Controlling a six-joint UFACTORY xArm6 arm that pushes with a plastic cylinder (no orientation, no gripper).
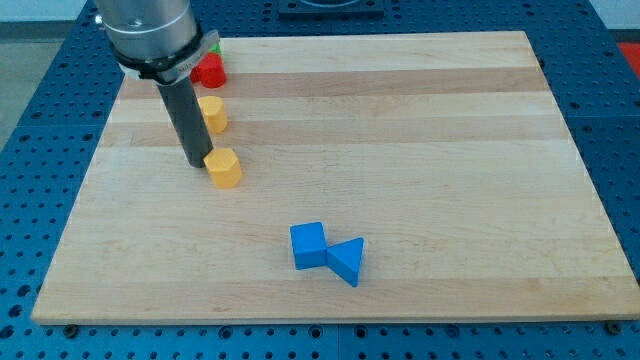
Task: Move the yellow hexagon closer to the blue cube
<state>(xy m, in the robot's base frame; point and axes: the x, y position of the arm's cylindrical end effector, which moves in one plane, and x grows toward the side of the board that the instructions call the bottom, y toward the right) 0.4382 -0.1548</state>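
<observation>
- wooden board (pixel 420 120) fills most of the view
- dark rod, no jaws to open or shut; my tip (pixel 197 163) touches the yellow hexagon's left side
- blue cube (pixel 308 245) low centre, blue triangle (pixel 348 260) touching its right
- yellow hexagon (pixel 224 167) upper left, well apart from cube
- second yellow block (pixel 213 114) above it
- red block (pixel 210 70) near top edge, shape unclear
</observation>
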